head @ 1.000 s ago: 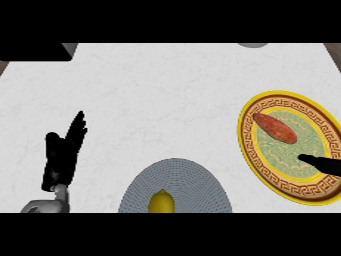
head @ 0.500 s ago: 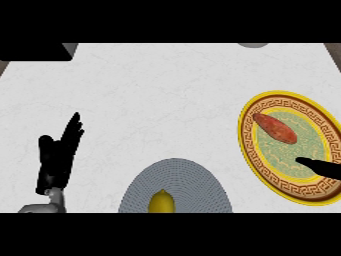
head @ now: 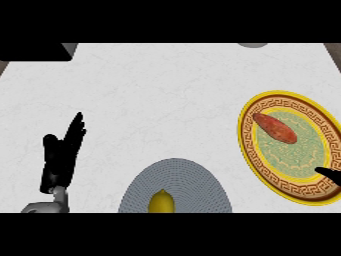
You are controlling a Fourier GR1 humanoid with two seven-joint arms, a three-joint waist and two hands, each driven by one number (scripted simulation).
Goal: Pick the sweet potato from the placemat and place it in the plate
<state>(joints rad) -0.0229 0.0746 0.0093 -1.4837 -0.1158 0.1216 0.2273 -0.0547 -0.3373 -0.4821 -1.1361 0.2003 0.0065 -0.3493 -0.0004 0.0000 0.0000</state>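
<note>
The right hand (head: pixel 340 178) shows only as a dark tip at the lower right rim of the plate (head: pixel 256 114), and I cannot tell if it is spread or closed; it holds nothing that can be seen. The sweet potato (head: pixel 275 127) lies inside the plate, in its upper part, apart from that hand. It looks like the potato is already where the task wants it, so the job seems nearly done. The good thing to do now is to take the right hand away from the plate slowly, going out over the rim and not bumping the plate or rolling the potato. To the left of the plate lies the grey placemat (head: pixel 174 176), and a yellow fruit (head: pixel 162 201) sits on its lower part. Well to the left of the plate, past the placemat, the left hand (head: pixel 61 155) rests over the white tabletop (head: pixel 158 90) with its fingers straight and up, holding nothing.
</note>
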